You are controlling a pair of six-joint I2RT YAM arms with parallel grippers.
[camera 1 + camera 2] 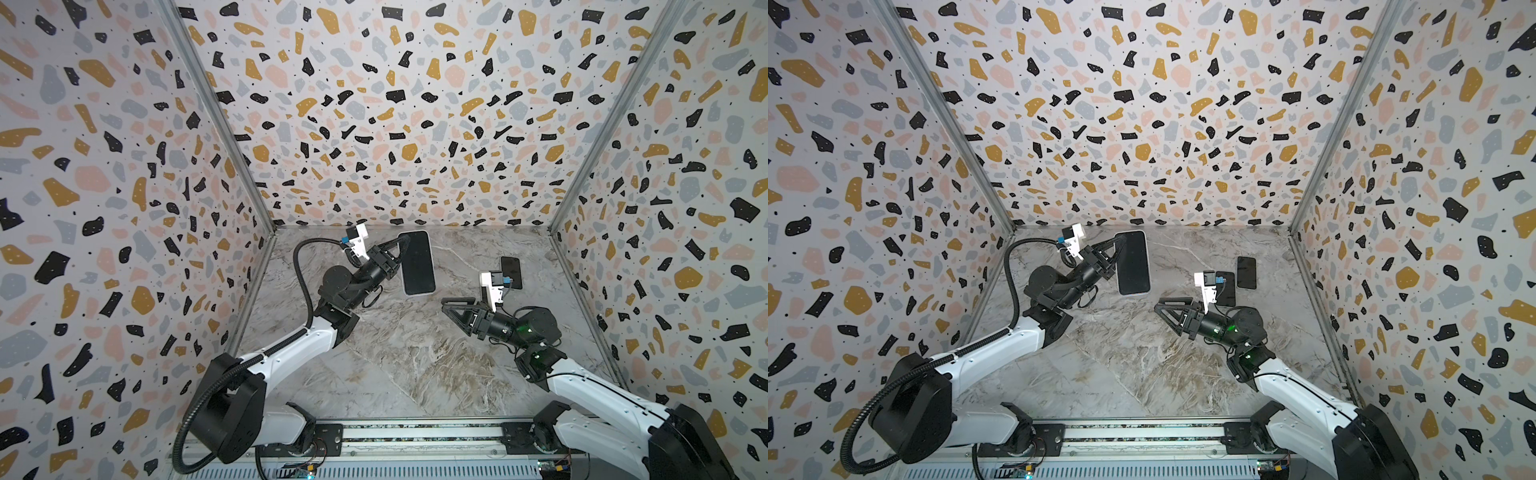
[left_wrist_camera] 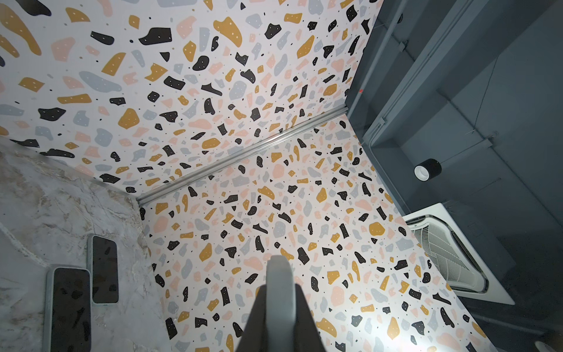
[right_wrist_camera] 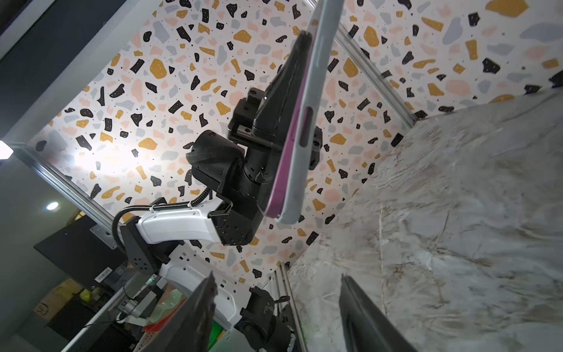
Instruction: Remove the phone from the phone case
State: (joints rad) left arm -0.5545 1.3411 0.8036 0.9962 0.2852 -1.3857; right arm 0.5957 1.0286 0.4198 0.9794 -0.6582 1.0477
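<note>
The phone (image 1: pixel 417 264) (image 1: pixel 1133 262), dark screen facing up, sits in a pale grey phone case (image 1: pixel 419 294) (image 1: pixel 1138 294) and is held in the air above the far table. My left gripper (image 1: pixel 395 257) (image 1: pixel 1115 257) (image 2: pixel 280 292) is shut on one long edge of the case (image 2: pixel 279 274). In the right wrist view the phone's purple side (image 3: pixel 281 170) shows along the case's rim (image 3: pixel 316 61). My right gripper (image 1: pixel 451 311) (image 1: pixel 1163 316) (image 3: pixel 277 279) stands open and empty, apart from the phone, to its lower right in both top views.
Two other phones lie flat on the marble table (image 1: pixel 1142 374) at the right: one (image 1: pixel 1246 272) (image 1: pixel 511 272) (image 2: pixel 105 268) farther back, another (image 1: pixel 1225 289) (image 2: pixel 71 307) partly behind the right wrist camera. Terrazzo-patterned walls (image 1: pixel 395 124) close in three sides.
</note>
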